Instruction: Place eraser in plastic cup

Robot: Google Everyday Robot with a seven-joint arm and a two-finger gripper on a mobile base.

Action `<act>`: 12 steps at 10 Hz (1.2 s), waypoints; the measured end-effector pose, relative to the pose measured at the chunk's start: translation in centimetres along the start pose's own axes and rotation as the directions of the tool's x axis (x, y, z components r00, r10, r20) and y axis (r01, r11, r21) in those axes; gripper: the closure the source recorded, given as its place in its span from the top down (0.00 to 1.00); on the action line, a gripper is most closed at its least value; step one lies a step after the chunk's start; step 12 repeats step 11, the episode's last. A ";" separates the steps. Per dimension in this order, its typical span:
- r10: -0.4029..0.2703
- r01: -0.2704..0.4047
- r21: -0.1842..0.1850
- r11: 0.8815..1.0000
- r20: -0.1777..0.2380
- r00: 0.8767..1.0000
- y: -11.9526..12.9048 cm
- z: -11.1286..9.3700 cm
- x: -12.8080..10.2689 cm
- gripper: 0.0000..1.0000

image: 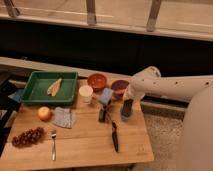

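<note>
Dark panelling and a metal rail run behind the wooden counter. From the right, the white robot arm bends down so that the gripper sits low at the counter's right edge, right over the small light-blue round plastic cup. Whether the fingers are spread or closed cannot be told. The flat dark grey-black rectangular eraser lies on the counter just left of the gripper, below a light-blue sponge block. A slim black-handled knife lies nearer the front edge. Further left stand a tall white cup, a red-orange bowl and a green tray.
</note>
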 end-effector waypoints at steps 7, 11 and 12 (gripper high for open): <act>0.016 -0.016 -0.009 1.000 0.002 1.000 -0.3 -0.2 0.0 0.78; 0.023 -0.022 -0.029 0.999 0.014 1.000 -0.5 -1.2 -0.1 0.78; 0.023 -0.022 -0.029 0.999 0.014 1.000 -0.5 -1.2 -0.1 0.78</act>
